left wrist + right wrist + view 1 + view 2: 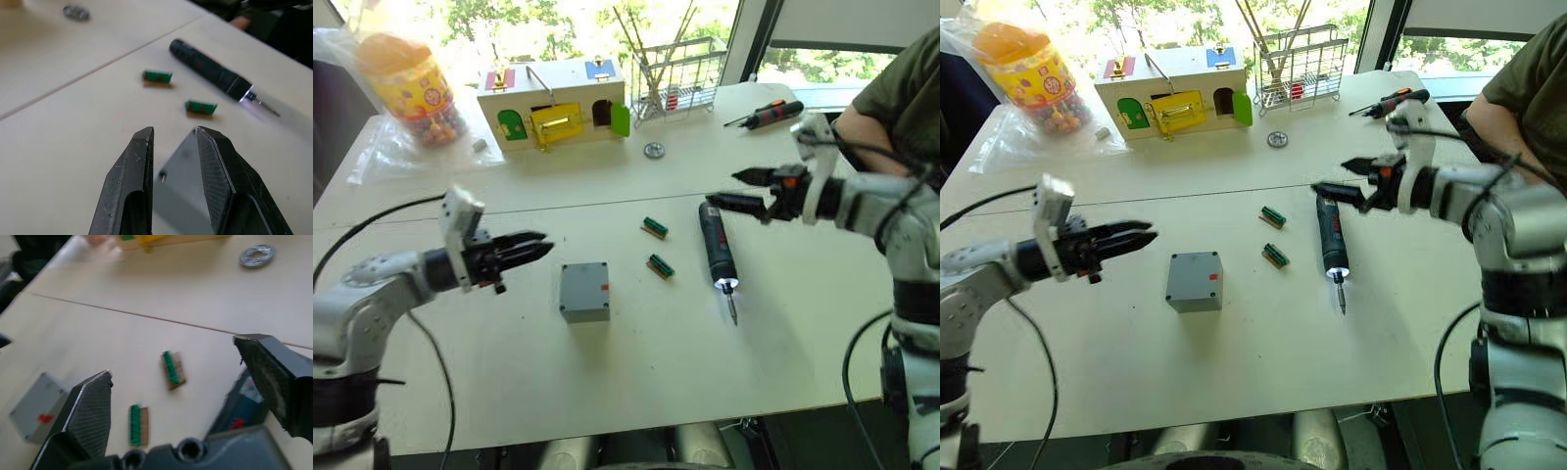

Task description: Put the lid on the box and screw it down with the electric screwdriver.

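Closed square grey plastic box (584, 291) with its lid on sits just past the left gripper (540, 247), whose fingers are slightly parted and empty. Thick black cylindrical electric screwdriver (717, 246) lies below the wide-open, empty right gripper (729, 190).

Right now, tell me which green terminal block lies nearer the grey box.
The green block beside the electric screwdriver's tip end; the other block lies farther from the box.

A small grey box (584, 291) with its lid (583, 278) already seated and a red-orange side mark sits on the pale table; the black electric screwdriver (717, 251) lies flat well apart, tip lit.
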